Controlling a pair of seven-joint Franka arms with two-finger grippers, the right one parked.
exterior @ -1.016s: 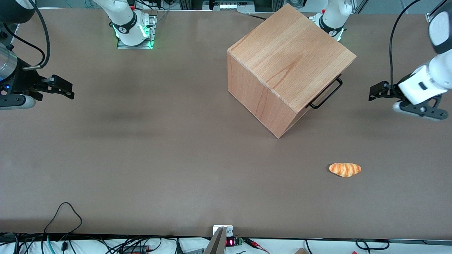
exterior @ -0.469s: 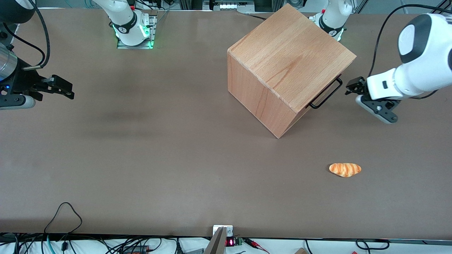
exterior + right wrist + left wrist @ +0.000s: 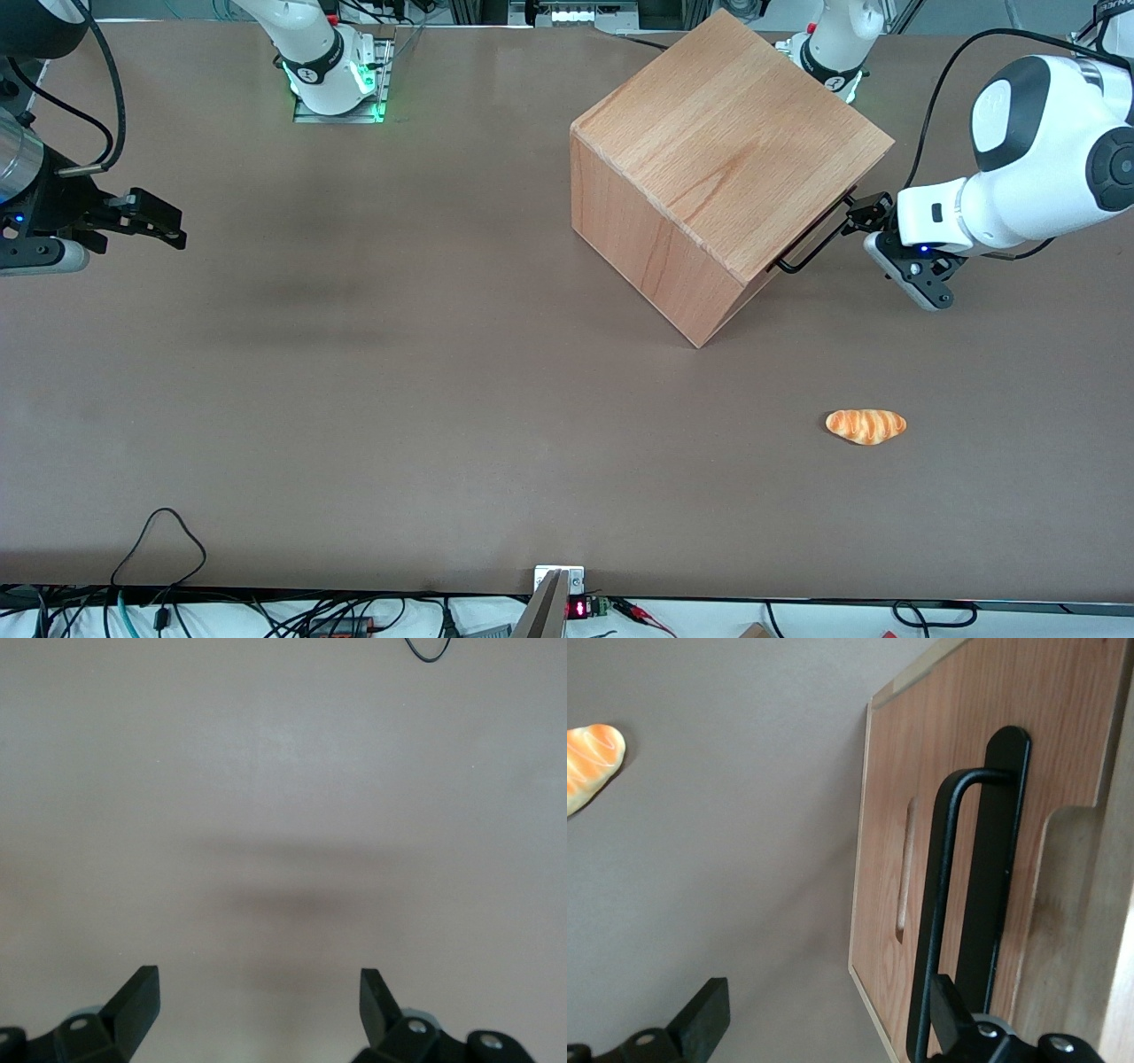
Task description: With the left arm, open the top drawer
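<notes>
We held our gripper (image 3: 858, 215) with jaws apart at the bar handle (image 3: 943, 904); the top drawer (image 3: 939, 797) was unopened, grasp and pull remaining.

Probably robotics lab: bench-mounted arms (image 3: 1019, 168), cable clutter (image 3: 159, 611).

The cabinet (image 3: 726, 151) is warm light beech with darker grain streaks, and the top drawer (image 3: 983, 850) on it shares that wood behind a black bar handle (image 3: 819, 232). Just beside the handle, the black gripper (image 3: 864, 215) ends the white left arm (image 3: 1019, 168), capped dark grey. Near the cabinet, on the brown table (image 3: 354, 354), lies an orange bread roll (image 3: 866, 425) with paler stripes.
</notes>
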